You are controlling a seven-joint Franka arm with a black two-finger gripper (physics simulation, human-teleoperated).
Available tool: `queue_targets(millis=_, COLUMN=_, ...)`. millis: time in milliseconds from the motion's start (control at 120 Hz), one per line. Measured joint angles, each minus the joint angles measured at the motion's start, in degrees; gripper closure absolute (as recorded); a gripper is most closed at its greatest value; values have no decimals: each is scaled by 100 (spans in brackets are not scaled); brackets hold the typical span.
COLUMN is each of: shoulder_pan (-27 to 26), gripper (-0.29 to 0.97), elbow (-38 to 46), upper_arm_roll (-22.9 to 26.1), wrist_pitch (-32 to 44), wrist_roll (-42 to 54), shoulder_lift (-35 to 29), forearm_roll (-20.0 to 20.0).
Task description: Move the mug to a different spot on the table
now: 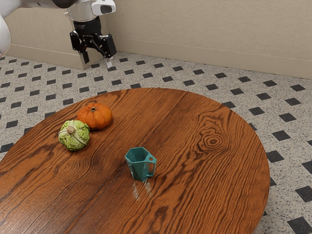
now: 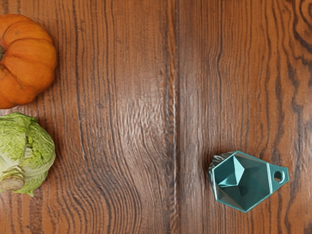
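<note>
A teal faceted mug [image 1: 141, 164] stands upright near the middle of the round wooden table [image 1: 209, 195]. The black gripper [image 1: 96, 57] hangs high beyond the far edge, fingers spread and empty, probably ready to approach.

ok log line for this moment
gripper: open, empty, high | mug: upright on table, untouched | pumpkin, cabbage: apart from mug

Teal mug [image 1: 141, 164], orange pumpkin [image 1: 95, 116], wood-grained table [image 1: 204, 175]

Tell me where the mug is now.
The mug stands upright near the middle of the table, toward the exterior view's right of the cabbage and pumpkin, touching neither.
</note>
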State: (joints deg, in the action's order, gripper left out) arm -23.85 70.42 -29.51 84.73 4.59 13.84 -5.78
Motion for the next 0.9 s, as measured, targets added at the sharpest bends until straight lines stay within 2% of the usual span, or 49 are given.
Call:
queue_targets(millis=150, shoulder_pan=-17, gripper=0, elbow=-2, upper_arm_roll=25, wrist_pitch=2, wrist_roll=14, shoulder_lift=3, forearm_roll=3)
queue_targets(millis=308, shoulder_pan=-59, gripper=0, elbow=-28, upper_arm_roll=260, wrist_pitch=30, wrist_roll=24, shoulder_lift=0, forearm_roll=13)
queue_targets(millis=433, shoulder_pan=-54, gripper=0, elbow=-35, upper_arm_roll=581, wrist_pitch=47, wrist_roll=35, shoulder_lift=8, forearm_roll=28)
queue_targets(millis=592, shoulder_pan=-93, gripper=0, elbow=47, upper_arm_roll=1331, wrist_pitch=25, wrist_roll=97, shoulder_lift=73, forearm_roll=55)
queue_targets(millis=733, shoulder_pan=-229, gripper=0, elbow=171, upper_arm_roll=1537, wrist_pitch=21, wrist_roll=196, shoulder_lift=164, forearm_roll=84)
queue_targets(millis=900, shoulder_pan=-589, gripper=0, elbow=1025, upper_arm_roll=1541, wrist_pitch=119, wrist_roll=782, shoulder_lift=-183, forearm_roll=183)
